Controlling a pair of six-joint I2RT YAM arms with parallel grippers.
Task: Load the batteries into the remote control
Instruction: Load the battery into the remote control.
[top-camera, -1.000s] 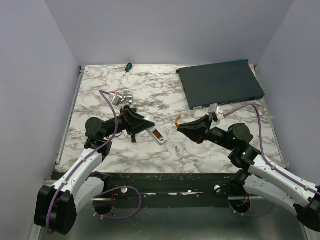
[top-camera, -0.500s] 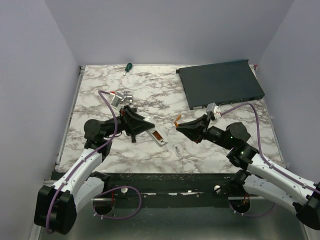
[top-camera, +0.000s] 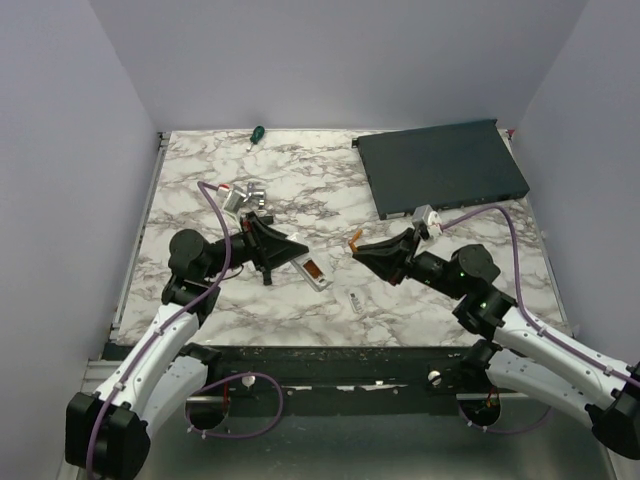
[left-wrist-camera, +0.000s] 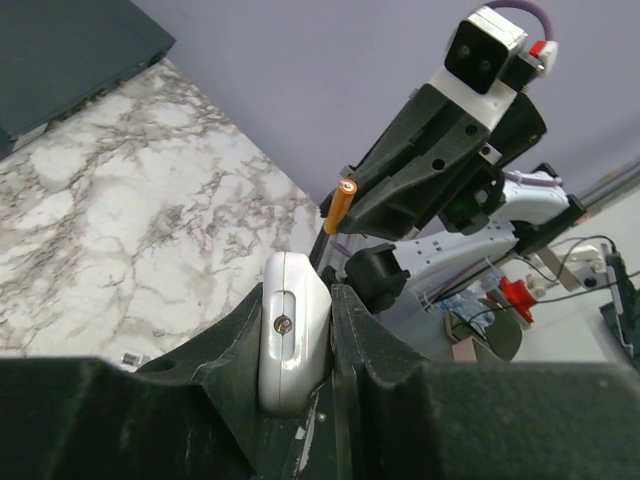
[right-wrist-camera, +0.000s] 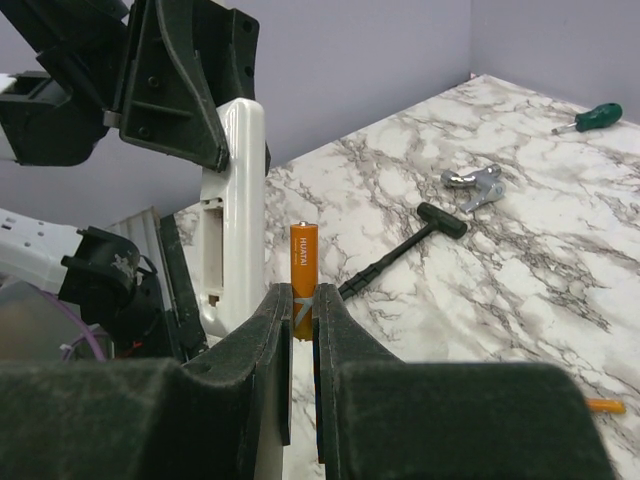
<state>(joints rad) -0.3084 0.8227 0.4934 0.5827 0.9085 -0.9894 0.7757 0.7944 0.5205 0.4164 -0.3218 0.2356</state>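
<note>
My left gripper (top-camera: 290, 250) is shut on the white remote control (top-camera: 318, 273), which sticks out toward the table's middle. In the left wrist view the remote's end (left-wrist-camera: 292, 340) is squeezed between the fingers of that gripper (left-wrist-camera: 298, 295). My right gripper (top-camera: 362, 250) is shut on an orange battery (top-camera: 355, 239) that stands up out of its fingers (right-wrist-camera: 302, 292). This battery (right-wrist-camera: 304, 255) sits just right of the remote (right-wrist-camera: 240, 200), whose open compartment (right-wrist-camera: 212, 240) faces up and toward the front, a small gap apart. Another orange battery (right-wrist-camera: 606, 405) lies on the table.
A large dark flat box (top-camera: 440, 165) fills the back right. A green-handled screwdriver (top-camera: 256, 132) lies at the back edge and a silver bracket (top-camera: 243, 196) at the back left. A black tool (right-wrist-camera: 400, 252) and a small white piece (top-camera: 357, 301) lie mid-table.
The right gripper has crept slightly left toward the remote with the battery. The left arm's elbow has shifted a little. Both grips are the same.
</note>
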